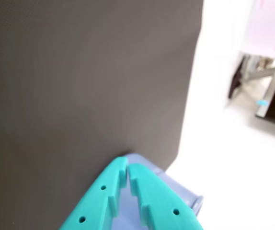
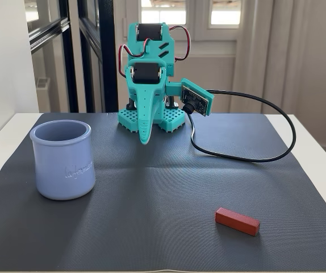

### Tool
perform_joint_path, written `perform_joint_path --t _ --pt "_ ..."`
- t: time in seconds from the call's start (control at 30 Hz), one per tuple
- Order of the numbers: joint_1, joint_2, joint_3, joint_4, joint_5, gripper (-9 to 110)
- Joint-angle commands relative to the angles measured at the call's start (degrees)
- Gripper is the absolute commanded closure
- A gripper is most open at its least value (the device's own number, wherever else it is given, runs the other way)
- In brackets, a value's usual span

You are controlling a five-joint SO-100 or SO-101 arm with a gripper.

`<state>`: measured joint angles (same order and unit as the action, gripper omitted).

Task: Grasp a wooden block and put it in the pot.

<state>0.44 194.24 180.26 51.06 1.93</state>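
In the fixed view the lavender-blue pot (image 2: 62, 162) stands upright on the left of the dark mat (image 2: 163, 187). The red-brown wooden block (image 2: 237, 221) lies flat at the front right, far from the pot. My teal gripper (image 2: 144, 139) hangs folded by the arm's base at the back, its tip pointing down just above the mat, far from both. In the wrist view the gripper (image 1: 127, 165) is shut and empty. A lavender-blue rounded shape (image 1: 185, 196) shows behind the fingers; I cannot tell whether it is the pot. The block is out of the wrist view.
A black cable (image 2: 248, 153) loops from the wrist camera (image 2: 196, 101) over the mat's back right. The mat lies on a white table (image 2: 322, 159). Windows and a wall stand behind the arm.
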Motion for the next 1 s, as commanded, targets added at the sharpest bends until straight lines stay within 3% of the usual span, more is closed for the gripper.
perform_joint_path --t 0.0,0.97 --pt "0.0 0.4 -0.3 -0.2 0.2 101" --pt "-1.4 -3.8 -2.6 -0.7 0.2 101"
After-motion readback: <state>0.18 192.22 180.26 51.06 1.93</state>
